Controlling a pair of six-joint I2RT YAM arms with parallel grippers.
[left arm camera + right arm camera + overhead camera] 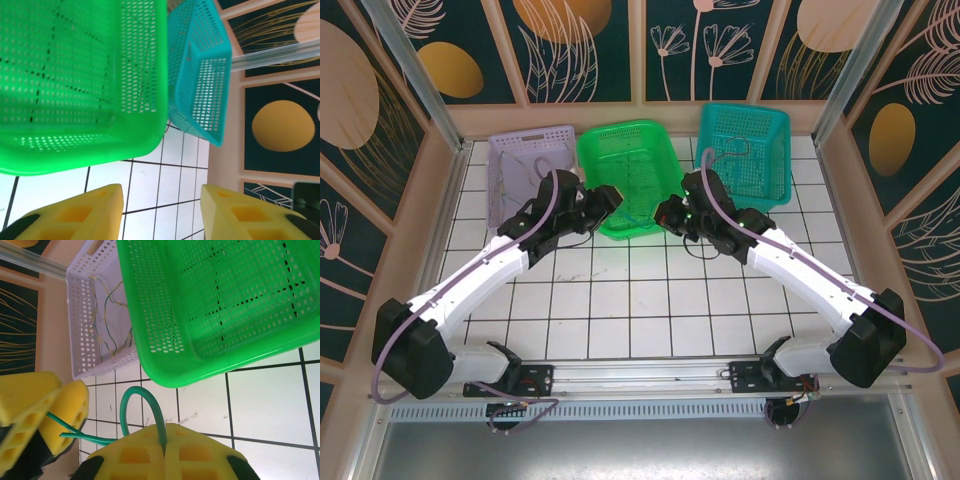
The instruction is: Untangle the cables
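Green cable (135, 389) pinched in right tool (165, 432), just beside the green basket (150, 315).
Thin, glossy, arched in a loop; left tool (161, 200) half-open, holding nothing.

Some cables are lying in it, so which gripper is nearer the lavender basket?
Left. The left gripper is at the green basket's left side, next to the lavender basket; the right gripper is by the green basket's near right corner, farther away.
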